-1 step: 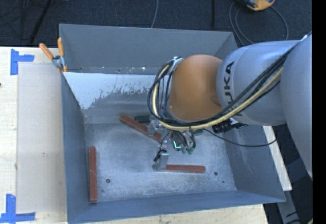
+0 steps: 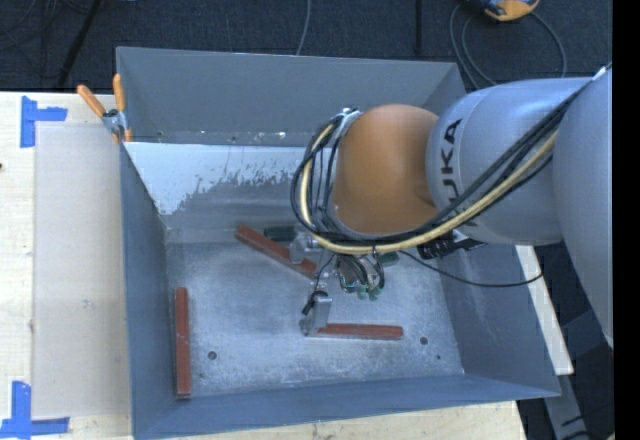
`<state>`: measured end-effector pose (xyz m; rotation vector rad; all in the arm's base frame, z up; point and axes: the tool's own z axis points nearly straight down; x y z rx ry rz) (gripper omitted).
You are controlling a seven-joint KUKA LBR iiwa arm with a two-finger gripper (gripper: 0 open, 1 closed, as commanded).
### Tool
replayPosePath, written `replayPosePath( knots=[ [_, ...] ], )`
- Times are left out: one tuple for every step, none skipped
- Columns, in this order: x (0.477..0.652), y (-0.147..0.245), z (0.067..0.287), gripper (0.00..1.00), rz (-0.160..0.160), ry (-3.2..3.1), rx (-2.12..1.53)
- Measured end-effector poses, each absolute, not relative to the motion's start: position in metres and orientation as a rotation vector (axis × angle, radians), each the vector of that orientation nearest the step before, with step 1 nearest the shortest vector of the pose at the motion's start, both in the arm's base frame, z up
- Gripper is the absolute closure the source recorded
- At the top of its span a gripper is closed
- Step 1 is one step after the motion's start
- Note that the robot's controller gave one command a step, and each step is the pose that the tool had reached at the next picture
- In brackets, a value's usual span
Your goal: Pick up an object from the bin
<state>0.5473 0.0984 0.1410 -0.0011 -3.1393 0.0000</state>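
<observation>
The claw (image 2: pixel 318 314) sits low near the middle of the bin (image 2: pixel 250 108), its tip right at the left end of a reddish-brown stick (image 2: pixel 362 332). I cannot tell from here whether it is open or closed. That stick lies flat on the floor toward the near wall, its long axis running left to right. A second stick (image 2: pixel 272 247) lies slanted just behind the claw. A third stick (image 2: pixel 182 343) lies front to back by the left wall.
</observation>
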Motion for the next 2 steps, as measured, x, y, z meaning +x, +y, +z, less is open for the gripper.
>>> replayPosePath(
  knots=[
    [0.586, 0.092, 0.106, 0.00, -0.003, -3.150, 0.072],
    [0.600, 0.097, 0.088, 0.00, 0.001, -3.135, -0.090]
  ],
)
